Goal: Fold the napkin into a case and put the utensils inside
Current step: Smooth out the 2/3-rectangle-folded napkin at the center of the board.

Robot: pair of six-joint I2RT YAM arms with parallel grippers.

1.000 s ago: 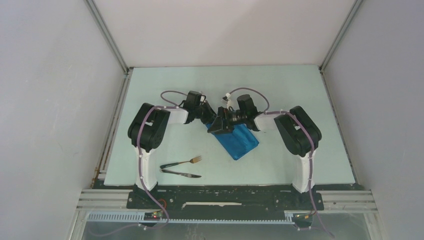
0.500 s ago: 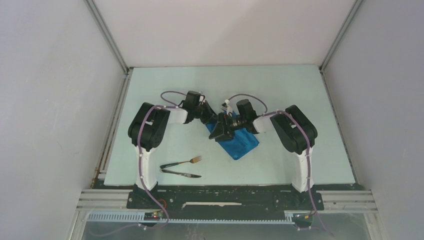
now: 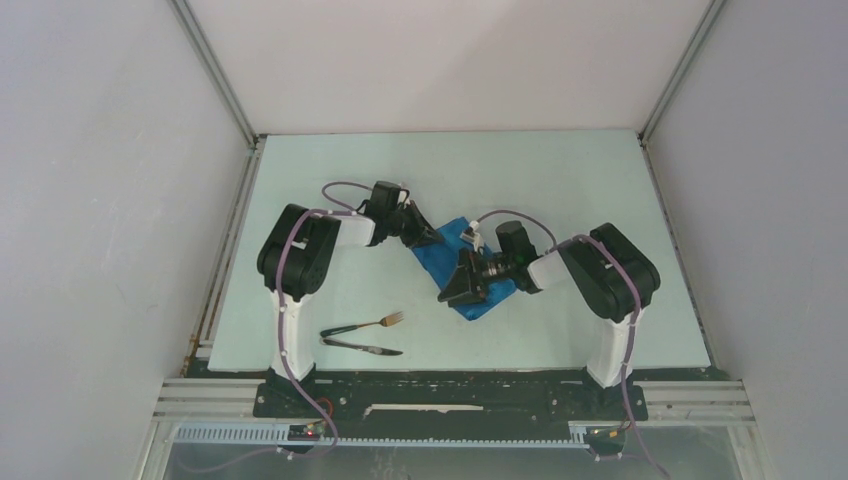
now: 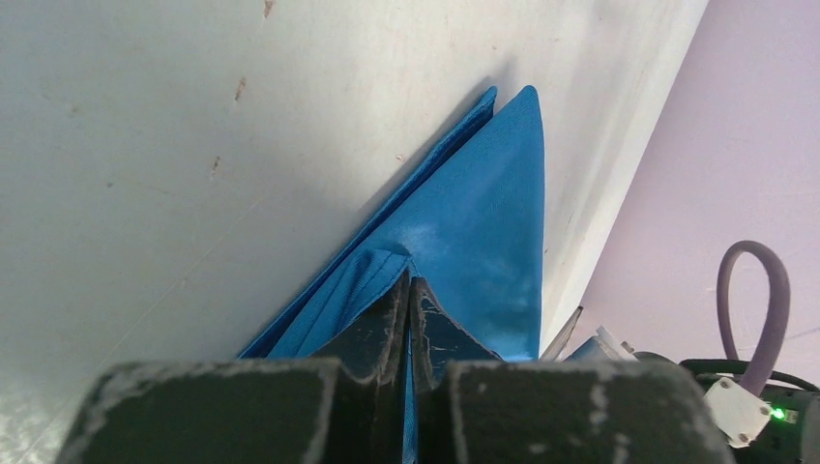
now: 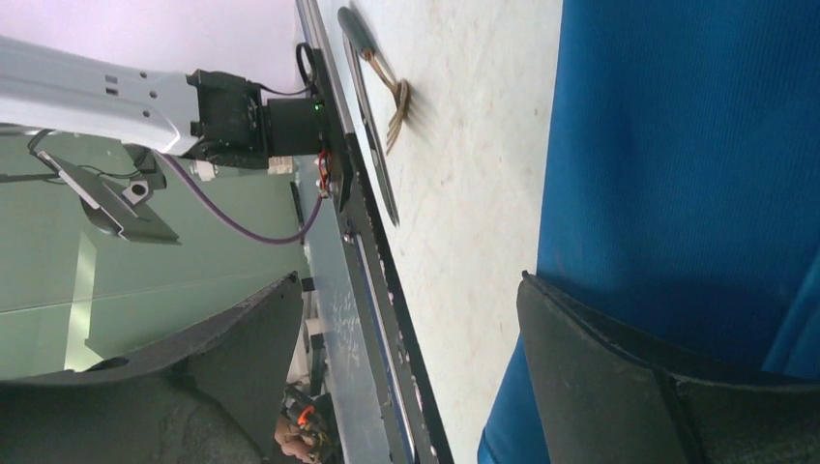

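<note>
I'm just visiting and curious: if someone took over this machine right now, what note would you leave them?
Left gripper: shut on the napkin, pinching its left corner.
Right gripper: open, low over the napkin's near edge, holding nothing.
Fork and knife: lying side by side on the table near the left arm's base, apart from the cloth.
Done: napkin folded into layers.
Left: finish the case, then slide both utensils in.
</note>
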